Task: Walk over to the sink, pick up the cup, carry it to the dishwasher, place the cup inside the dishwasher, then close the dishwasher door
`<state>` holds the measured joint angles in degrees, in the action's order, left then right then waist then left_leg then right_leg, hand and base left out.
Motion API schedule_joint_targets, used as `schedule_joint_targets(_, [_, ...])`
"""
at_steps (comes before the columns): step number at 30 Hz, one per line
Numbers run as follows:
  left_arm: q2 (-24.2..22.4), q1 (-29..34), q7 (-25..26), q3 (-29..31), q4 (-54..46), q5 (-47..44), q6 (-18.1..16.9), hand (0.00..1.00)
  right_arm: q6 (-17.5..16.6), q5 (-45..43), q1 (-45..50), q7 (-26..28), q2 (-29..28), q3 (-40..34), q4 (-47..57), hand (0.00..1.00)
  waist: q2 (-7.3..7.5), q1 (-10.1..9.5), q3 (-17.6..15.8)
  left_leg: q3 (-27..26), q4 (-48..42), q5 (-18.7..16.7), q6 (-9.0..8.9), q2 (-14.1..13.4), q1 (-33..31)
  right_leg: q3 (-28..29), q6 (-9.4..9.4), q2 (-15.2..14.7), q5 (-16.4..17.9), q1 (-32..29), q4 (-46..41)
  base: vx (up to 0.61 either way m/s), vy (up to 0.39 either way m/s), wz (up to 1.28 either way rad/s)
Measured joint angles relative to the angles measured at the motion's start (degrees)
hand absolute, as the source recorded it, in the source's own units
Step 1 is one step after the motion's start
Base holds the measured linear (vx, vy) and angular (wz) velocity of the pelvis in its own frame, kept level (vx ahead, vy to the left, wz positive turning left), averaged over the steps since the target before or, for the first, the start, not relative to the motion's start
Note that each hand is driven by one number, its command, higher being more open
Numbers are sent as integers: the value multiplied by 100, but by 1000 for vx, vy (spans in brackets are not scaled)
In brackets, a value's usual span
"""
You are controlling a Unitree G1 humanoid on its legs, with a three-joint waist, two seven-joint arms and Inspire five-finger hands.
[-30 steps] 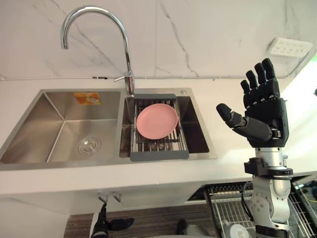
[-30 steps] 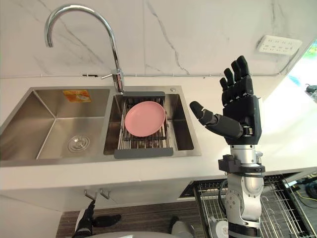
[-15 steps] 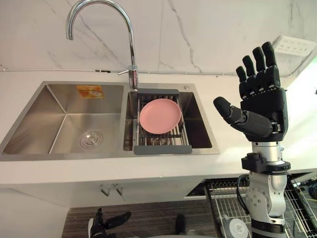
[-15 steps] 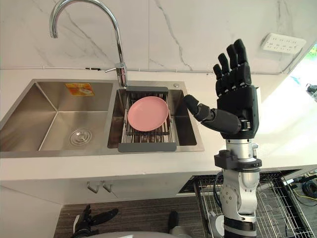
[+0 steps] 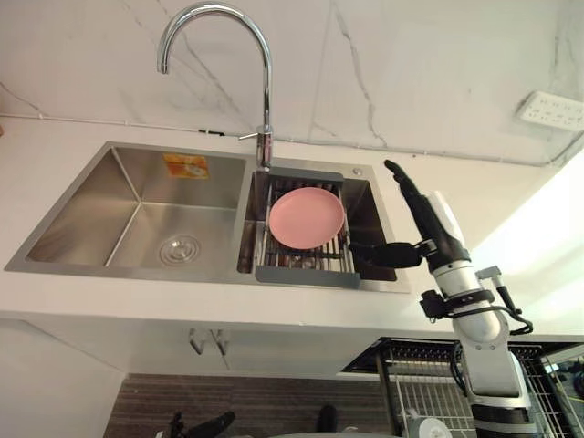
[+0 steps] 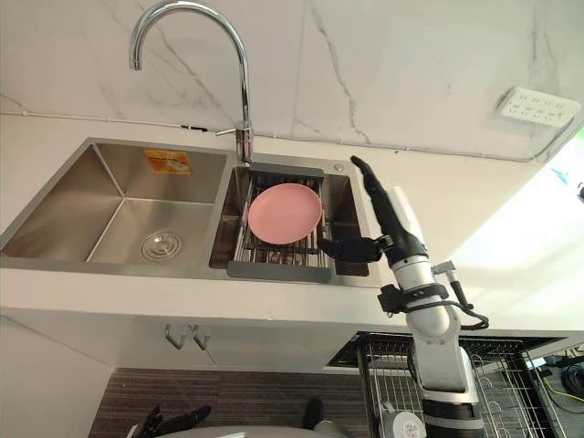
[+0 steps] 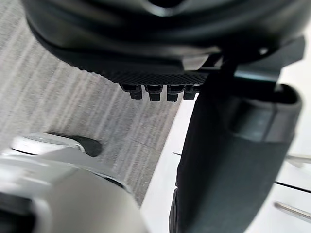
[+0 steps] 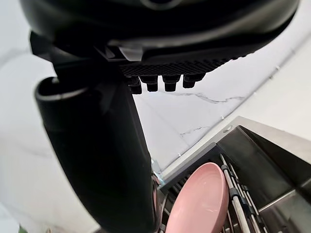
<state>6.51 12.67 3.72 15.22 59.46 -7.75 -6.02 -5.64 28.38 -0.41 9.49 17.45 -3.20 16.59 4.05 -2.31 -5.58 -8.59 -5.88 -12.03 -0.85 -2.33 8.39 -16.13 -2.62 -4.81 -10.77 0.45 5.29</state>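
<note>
Right hand [image 5: 431, 217]: wide open, fingers straight and pointing up, thumb sticking out toward the rack; holding nothing, up over the right end of the sink.
Left hand [image 7: 155, 58]: down low over the floor [image 7: 73, 97], fingers wide open, holding nothing.
Sink [image 5: 137, 196]: two shiny bowls set in the white tabletop [image 5: 274, 306]; round drain in the left bowl.
Tap [image 5: 265, 82]: tall and bent, standing behind the sink between the two bowls.
Rack [image 5: 306, 275]: grey, lying across the right bowl.
Plate [image 5: 307, 219]: pink and round, lying on the rack.
Cup: cannot tell where.
Wire basket [image 5: 420, 392]: low down, under the tabletop edge, beside the right arm.
Socket [image 5: 552, 109]: white, on the wall at the right.
</note>
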Motion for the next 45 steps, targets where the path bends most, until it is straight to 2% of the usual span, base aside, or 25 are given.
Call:
schedule_joint_targets(7, [-18,2,-113,249,2,105,74,100,-21,2008,-507,-115,297,731,-27,100,47,-155,33,117,-14,30,-14,-24,-156,-142,25,10,18,-103,1,21,3,8])
schedule_joint_targets(12, [-17,0,-128,348,-9,107,84,100,3,2806,-841,-387,341,1248,-458,100,61,-159,55,194,-13,60,-51,-32,-225,-236,25,6,18,-135,1,10,4,8])
schedule_joint_targets(16, [-11,-5,-161,347,-47,109,103,100,241,3030,-891,-584,349,1618,-1171,100,64,-176,59,324,72,145,-126,-33,-232,-385,30,-13,28,-112,2,-13,-6,19])
schedule_joint_targets(20, [10,-4,-161,344,-56,106,246,100,555,3427,-1067,-1036,351,1752,-1633,100,50,-182,65,401,155,235,-203,-59,-239,-476,72,-6,69,-110,3,-18,-24,10])
schedule_joint_targets(28, [23,-14,-172,330,-166,105,496,100,1018,4202,-1256,-1593,352,2048,-2390,100,-21,-244,25,506,180,281,-215,-108,-251,-607,127,26,119,-58,3,-15,-14,7])
schedule_joint_targets(34, [64,-23,-251,198,-352,101,576,100,1140,4421,-1360,-1795,351,2165,-2837,100,-72,-316,55,605,175,290,-226,-118,-282,-705,123,29,131,-56,3,24,11,7])
schedule_joint_targets(39, [70,-16,-263,176,-399,98,603,100,1192,4556,-1538,-1893,354,2295,-3155,100,-204,-344,29,657,175,295,-235,-120,-290,-759,122,25,131,-53,3,22,22,5])
schedule_joint_targets(45, [71,5,-314,169,-528,96,609,100,1219,4621,-1798,-2264,411,2408,-3629,100,-210,-393,26,733,180,335,-285,-121,-308,-832,120,18,148,-21,5,-16,10,6])
